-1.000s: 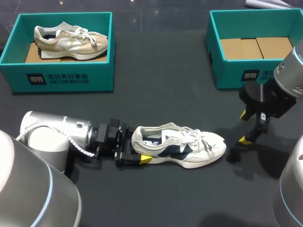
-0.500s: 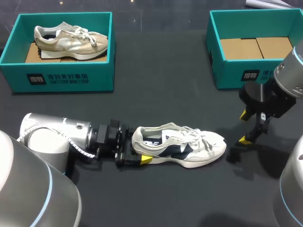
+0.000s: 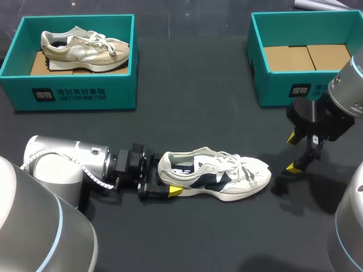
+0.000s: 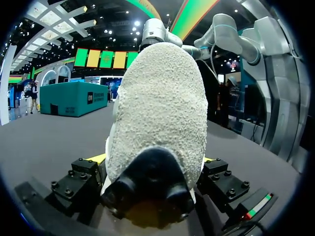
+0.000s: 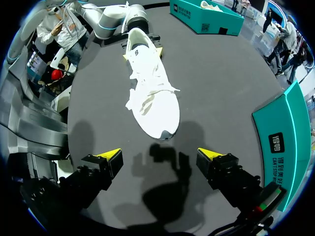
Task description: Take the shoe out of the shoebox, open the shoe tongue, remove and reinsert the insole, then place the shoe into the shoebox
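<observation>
Expo hall: hi ceiling spotlights [image 4: 64, 24], big display screens [image 4: 106, 59].

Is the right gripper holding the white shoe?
No: the right gripper stands open, and the shoe lies ahead of its fingers, clear of both.

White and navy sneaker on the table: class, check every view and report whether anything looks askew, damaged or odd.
Nothing stands out. The white and navy sneaker stands upright on its sole on the black table, undamaged, its heel held by the left gripper.
</observation>
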Robot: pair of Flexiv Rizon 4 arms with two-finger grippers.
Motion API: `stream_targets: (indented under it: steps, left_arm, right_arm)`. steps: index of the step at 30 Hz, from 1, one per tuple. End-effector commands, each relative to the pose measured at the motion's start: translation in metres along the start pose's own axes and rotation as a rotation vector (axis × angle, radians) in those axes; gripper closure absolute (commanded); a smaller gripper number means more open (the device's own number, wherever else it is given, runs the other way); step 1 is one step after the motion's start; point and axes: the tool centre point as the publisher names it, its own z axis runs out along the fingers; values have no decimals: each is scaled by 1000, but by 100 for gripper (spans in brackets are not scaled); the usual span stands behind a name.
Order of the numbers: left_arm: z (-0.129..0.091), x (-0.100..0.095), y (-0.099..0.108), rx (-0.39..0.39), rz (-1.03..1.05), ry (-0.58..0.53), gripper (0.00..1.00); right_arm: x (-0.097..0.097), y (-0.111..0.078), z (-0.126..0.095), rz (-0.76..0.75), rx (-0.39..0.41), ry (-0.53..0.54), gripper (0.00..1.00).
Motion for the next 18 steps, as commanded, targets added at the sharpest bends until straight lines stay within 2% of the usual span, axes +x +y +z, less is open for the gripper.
stream_targets:
  steps: [1, 7, 11, 13, 15, 17, 18]
  left_arm:
    - [4, 2, 2, -1, 0, -2, 100]
    - [4, 2, 2, -1, 0, -2, 100]
    - [4, 2, 2, -1, 0, -2, 100]
    - [4, 2, 2, -1, 0, -2, 100]
    - [4, 2, 2, -1, 0, -2, 100]
    - [4, 2, 2, -1, 0, -2, 100]
    - [4, 2, 2, -1, 0, -2, 100]
  right_arm:
    - [1, 0, 0, 0, 2, -3, 0]
    - [1, 2, -1, 18, 17, -8, 0]
    - [-3, 16, -1, 244, 130, -22, 0]
    - [-3, 26, 2, 375, 235, -57, 0]
    - [0, 36, 1, 471, 228, -82, 0]
    - [4, 45, 0, 605, 271, -109, 0]
    - [8, 50, -2, 641, 250, -117, 0]
